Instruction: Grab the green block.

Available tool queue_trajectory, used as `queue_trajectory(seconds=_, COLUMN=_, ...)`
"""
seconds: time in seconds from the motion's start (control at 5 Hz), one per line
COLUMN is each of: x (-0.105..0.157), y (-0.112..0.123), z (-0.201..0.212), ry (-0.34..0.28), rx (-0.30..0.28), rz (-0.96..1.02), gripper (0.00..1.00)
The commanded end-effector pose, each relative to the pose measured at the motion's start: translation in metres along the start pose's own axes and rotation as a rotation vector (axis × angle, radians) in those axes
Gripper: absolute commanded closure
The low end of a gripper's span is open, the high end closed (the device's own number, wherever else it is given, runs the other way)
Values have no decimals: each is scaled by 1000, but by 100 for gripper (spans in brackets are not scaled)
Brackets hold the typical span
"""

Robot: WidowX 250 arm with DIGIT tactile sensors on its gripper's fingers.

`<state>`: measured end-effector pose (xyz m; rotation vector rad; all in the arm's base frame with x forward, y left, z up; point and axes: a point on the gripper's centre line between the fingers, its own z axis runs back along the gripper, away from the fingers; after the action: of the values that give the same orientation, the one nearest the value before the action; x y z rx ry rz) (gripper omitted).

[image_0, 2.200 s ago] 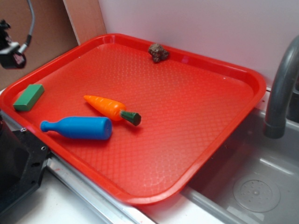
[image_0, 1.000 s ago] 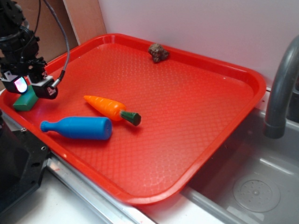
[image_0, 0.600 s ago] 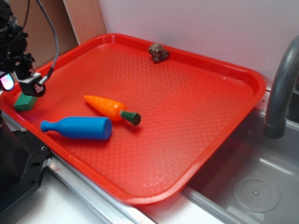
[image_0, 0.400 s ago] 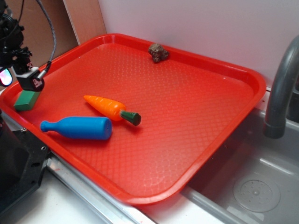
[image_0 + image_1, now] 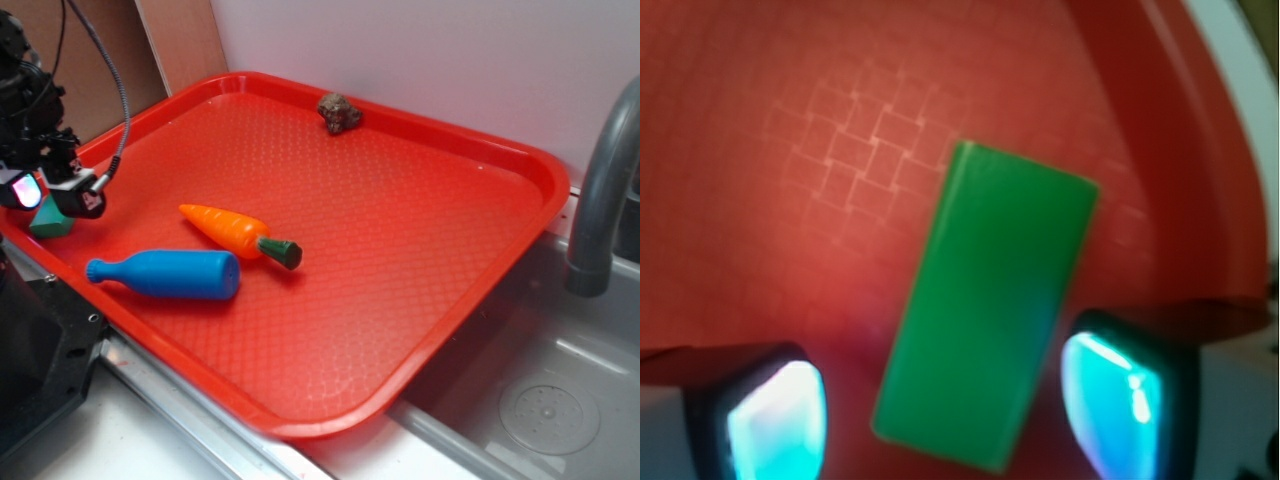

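Observation:
The green block (image 5: 990,310) lies flat on the red tray (image 5: 400,230) near its left rim. In the exterior view only a corner of the green block (image 5: 48,222) shows below my gripper (image 5: 50,195). In the wrist view my gripper (image 5: 945,425) is open, with one glowing fingertip (image 5: 775,420) left of the block and the other fingertip (image 5: 1110,405) right of it. The block's near end sits between them, tilted. Neither fingertip touches it.
A blue bottle (image 5: 165,273) and an orange carrot (image 5: 235,232) lie on the tray right of the block. A small brown lump (image 5: 339,112) sits at the tray's far rim. A grey tap (image 5: 600,190) and sink (image 5: 540,400) are at the right.
My gripper has come down over the green block and now hides most of it in the exterior view. The bottle, carrot and lump have not moved.

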<state>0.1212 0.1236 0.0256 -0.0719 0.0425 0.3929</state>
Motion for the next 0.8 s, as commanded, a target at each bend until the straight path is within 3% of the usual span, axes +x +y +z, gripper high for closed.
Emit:
queue_trajectory(seconds=0.0, x=7, y=-6, z=-10, ry=23, rx=7, rz=-44, gripper=0)
queue_trajectory(seconds=0.2, x=16, y=-18, z=-9, ry=7, rx=27, rz=-73, gripper=0)
queue_trajectory(seconds=0.4, x=15, y=-20, z=-10, ry=-23, rx=34, rz=-53, gripper=100)
queue_trajectory(seconds=0.6, x=14, y=-20, z=-10, ry=-33, rx=29, rz=-67, gripper=100)
